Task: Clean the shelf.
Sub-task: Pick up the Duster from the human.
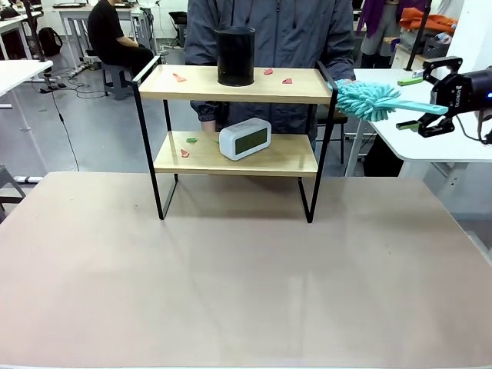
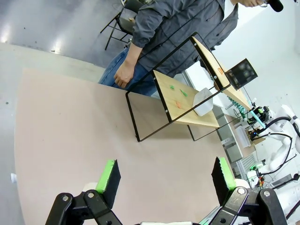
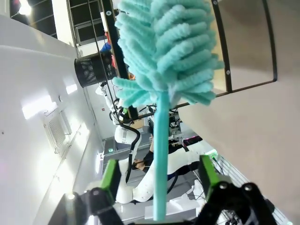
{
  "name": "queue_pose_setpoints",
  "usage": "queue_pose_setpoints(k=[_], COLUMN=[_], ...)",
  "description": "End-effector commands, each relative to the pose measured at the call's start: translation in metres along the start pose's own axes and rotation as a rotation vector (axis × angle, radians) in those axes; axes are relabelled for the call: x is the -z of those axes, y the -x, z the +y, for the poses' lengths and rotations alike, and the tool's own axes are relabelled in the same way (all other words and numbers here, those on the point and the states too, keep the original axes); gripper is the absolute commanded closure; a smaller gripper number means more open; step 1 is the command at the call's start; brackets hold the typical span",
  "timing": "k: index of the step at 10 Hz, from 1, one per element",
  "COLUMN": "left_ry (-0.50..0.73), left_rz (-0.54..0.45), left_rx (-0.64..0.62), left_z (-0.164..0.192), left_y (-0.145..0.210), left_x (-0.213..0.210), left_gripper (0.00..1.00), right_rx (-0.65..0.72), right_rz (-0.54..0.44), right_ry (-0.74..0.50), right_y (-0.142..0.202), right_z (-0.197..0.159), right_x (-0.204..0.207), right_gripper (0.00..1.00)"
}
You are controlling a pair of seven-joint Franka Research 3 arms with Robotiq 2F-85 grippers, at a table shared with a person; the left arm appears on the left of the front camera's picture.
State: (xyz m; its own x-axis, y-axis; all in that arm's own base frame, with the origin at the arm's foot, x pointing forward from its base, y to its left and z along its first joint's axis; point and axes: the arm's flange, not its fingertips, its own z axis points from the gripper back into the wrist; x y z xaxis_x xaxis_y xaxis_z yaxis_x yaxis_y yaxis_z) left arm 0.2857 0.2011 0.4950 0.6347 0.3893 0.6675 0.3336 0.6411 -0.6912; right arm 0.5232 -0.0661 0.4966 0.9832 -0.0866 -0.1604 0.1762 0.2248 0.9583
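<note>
The shelf stands at the table's far side, with a person right behind it. Red scraps lie on its top board beside a black mesh cup. A white clock sits on the lower board with a green scrap and a red scrap. A teal duster hangs in the air by the shelf's right end. Its handle runs between the fingers of my right gripper, whose green pads stand wide apart, clear of the handle. My left gripper is open over the table with nothing in it, well back from the shelf.
A white side table stands at the right under my right arm. The brown tabletop stretches in front of the shelf. Another person sits at a desk far back on the left.
</note>
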Motion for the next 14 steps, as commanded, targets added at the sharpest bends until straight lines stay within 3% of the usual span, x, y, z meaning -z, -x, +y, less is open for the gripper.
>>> queue_pose_setpoints(k=[1, 4, 5, 6, 12, 14], left_ry=[0.018, 0.018, 0.018, 0.018, 0.018, 0.018], left_rz=[-0.024, -0.024, -0.024, -0.024, -0.024, -0.024], left_rx=[0.023, 0.023, 0.023, 0.023, 0.023, 0.023], left_z=[0.000, 0.000, 0.000, 0.000, 0.000, 0.000], left_y=[0.001, 0.001, 0.001, 0.001, 0.001, 0.001], left_x=[0.003, 0.003, 0.003, 0.003, 0.003, 0.003], left_gripper=[0.00, 0.00, 0.00, 0.00, 0.00, 0.00], right_rx=[0.018, 0.022, 0.027, 0.031, 0.049, 0.006], right_rz=[0.000, -0.010, -0.013, -0.022, -0.042, -0.089], right_ry=[0.006, -0.008, -0.006, -0.005, 0.015, 0.081], right_y=[-0.002, -0.006, -0.006, -0.007, -0.010, -0.001], right_z=[0.005, 0.004, 0.003, 0.002, -0.004, 0.001], right_x=[0.000, -0.004, -0.005, -0.006, -0.009, -0.022], right_gripper=[0.96, 1.00, 0.91, 1.00, 1.00, 1.00])
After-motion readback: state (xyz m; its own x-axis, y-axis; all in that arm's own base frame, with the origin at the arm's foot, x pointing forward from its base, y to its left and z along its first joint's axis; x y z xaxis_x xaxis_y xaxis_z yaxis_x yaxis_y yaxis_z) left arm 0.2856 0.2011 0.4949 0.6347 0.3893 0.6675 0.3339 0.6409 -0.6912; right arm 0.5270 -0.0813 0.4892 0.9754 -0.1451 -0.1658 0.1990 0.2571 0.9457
